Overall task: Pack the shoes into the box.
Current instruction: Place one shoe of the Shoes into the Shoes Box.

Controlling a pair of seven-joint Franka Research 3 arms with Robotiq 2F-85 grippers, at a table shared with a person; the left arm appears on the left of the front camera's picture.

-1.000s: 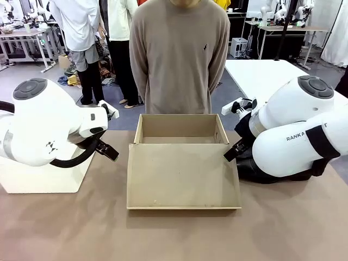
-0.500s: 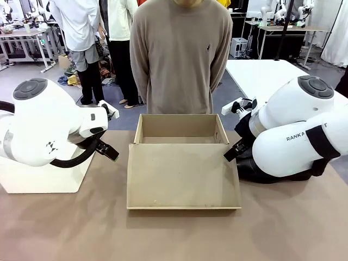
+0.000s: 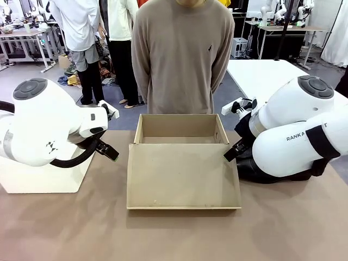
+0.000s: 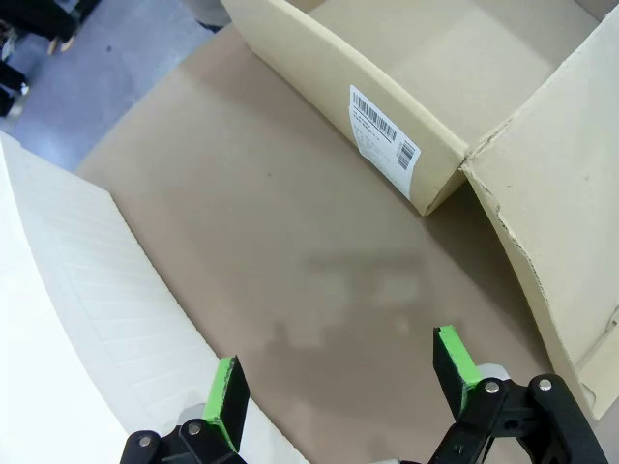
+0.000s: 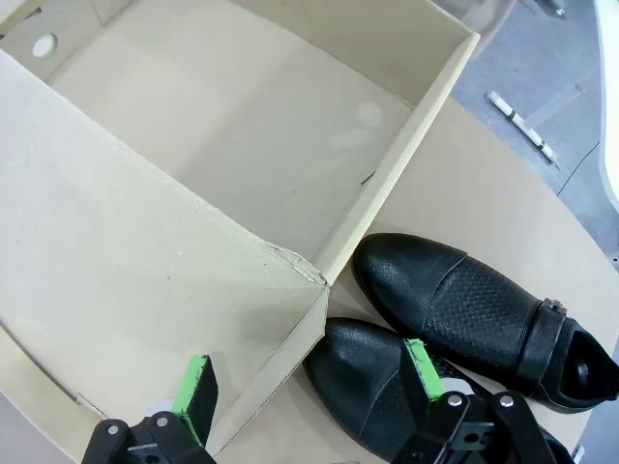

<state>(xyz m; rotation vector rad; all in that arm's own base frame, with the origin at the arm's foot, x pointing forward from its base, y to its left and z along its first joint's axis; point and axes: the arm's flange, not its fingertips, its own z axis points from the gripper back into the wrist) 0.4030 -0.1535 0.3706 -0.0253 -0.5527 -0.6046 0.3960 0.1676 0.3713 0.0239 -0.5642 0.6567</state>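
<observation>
Left pincer (image 4: 338,372) hangs open over bare surface (image 4: 290,242) left of the box (image 3: 179,128), its arm folded low. Right pincer (image 5: 309,372), also open, points down at the box's right corner and the shoes (image 5: 464,309), which lie side by side just right of it.

One box (image 3: 181,126) sits on the one table (image 3: 174,234), with one lid (image 3: 182,176) and one barcode label (image 4: 384,142). There are two shoes, a far shoe (image 5: 464,309) and a near shoe (image 5: 372,396). One white bin (image 3: 43,182). Two arms, the left arm (image 3: 43,122) and the right arm (image 3: 299,136), carry two grippers, the left gripper (image 4: 337,353) and the right gripper (image 5: 308,362), each with two green pads. One person (image 3: 182,54) stands across the table.
</observation>
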